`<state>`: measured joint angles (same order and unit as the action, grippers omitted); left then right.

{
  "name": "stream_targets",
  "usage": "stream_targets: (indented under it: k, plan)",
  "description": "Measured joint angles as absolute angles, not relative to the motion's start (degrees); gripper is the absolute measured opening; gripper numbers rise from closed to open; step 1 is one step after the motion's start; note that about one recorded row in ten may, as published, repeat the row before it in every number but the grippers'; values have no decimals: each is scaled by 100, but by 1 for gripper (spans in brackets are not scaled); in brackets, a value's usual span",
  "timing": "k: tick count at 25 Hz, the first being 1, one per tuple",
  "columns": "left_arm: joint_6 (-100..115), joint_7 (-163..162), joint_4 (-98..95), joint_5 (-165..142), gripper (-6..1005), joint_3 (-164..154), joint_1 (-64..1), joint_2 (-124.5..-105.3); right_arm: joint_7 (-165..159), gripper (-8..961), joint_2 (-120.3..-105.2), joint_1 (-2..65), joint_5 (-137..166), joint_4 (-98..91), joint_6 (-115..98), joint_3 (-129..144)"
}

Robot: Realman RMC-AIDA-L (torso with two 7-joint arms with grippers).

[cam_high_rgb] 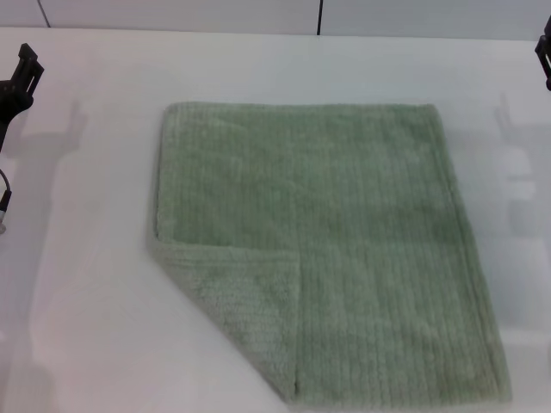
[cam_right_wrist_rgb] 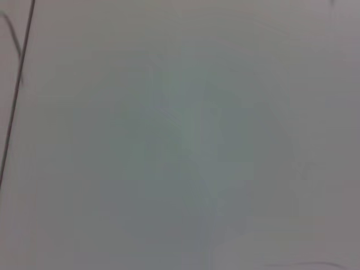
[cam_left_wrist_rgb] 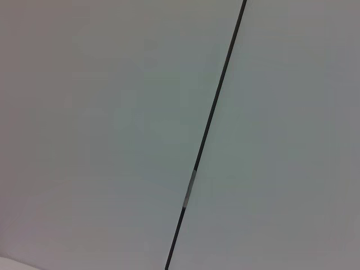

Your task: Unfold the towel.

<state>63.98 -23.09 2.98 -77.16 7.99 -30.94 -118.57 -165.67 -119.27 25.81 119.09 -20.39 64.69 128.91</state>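
Note:
The pale sage-green towel [cam_high_rgb: 344,241] lies flat on the white table [cam_high_rgb: 86,327] in the head view. Its near left corner is folded over onto the top, making a triangular flap [cam_high_rgb: 245,301]. My left gripper [cam_high_rgb: 21,73] is at the far left edge, raised and well away from the towel. My right gripper [cam_high_rgb: 544,52] shows only as a dark bit at the far right edge, also away from the towel. Neither wrist view shows the towel or any fingers.
The table's far edge meets a pale wall with a dark vertical seam [cam_high_rgb: 319,17]. The left wrist view shows a pale surface crossed by a thin dark seam [cam_left_wrist_rgb: 208,129]. The right wrist view shows a pale surface with a dark line [cam_right_wrist_rgb: 14,95].

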Motion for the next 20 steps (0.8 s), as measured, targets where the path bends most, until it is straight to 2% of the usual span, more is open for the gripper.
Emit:
stream_targets:
  k: [11, 17, 20]
  plan:
    - [6400, -2306, 298, -7717, 840, 791, -3094, -11856, -16561, 654, -11935, 2584, 11917, -2034, 6336, 13081]
    - [6423, -2303, 285, -7717, 840, 791, -3094, -11850, -16547, 447, -11921, 2644, 11968, -2324, 5639, 13080]
    - [6435, -2302, 272, -7717, 840, 791, -3094, -11842, -16533, 302, -11886, 2690, 12128, -2609, 4981, 12986]
